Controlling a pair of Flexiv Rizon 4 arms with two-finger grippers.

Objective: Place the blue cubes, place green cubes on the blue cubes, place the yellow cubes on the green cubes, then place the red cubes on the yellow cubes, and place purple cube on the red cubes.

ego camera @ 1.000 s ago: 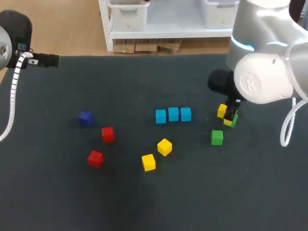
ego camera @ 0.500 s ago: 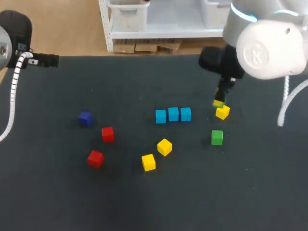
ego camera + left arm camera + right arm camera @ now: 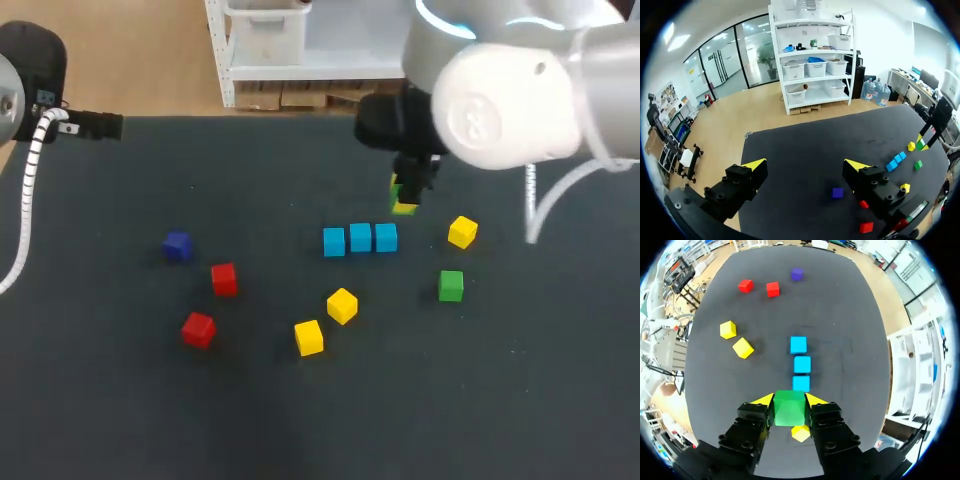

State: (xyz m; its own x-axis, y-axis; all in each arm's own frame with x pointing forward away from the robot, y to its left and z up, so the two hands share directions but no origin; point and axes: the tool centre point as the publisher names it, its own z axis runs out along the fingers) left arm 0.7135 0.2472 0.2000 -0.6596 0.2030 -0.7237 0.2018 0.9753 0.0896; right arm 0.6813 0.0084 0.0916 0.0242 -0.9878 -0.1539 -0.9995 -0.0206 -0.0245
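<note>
Worktop (image 3: 120, 420), nearest first.
- Near yellow cube (image 3: 309, 338) sits closest to the front edge, with the second yellow cube (image 3: 342, 305) just beyond it and slightly to the right. They are close but not touching.
- Near red cube (image 3: 198, 328) is left of those. The far red cube (image 3: 224, 279) is a bit further back, apart from it.
- Loose green cube (image 3: 451, 286) stands alone on the right side.
- Purple cube (image 3: 177, 245) is on the left, just past the far red cube.
- Blue row (image 3: 360, 237) is mid-worktop: three blue cubes side by side in a line, each sitting directly on the worktop.
- Third yellow cube (image 3: 462, 232) is right of the row and apart from it.

Right tool (image 3: 404, 200) hangs just past the right end of the blue row, on an arm that comes in from the right. It is clamped on the held green cube (image 3: 790, 407), with a yellow tip pressed on each of two opposite faces. In the right wrist view the cube is off the worktop, the blue row runs straight ahead of it, and the third yellow cube shows under the tool.

Left arm (image 3: 20, 90) sits at the far left back corner, well apart from every cube. Left tool (image 3: 806, 164) has its fingers spread wide and grips nothing.
</note>
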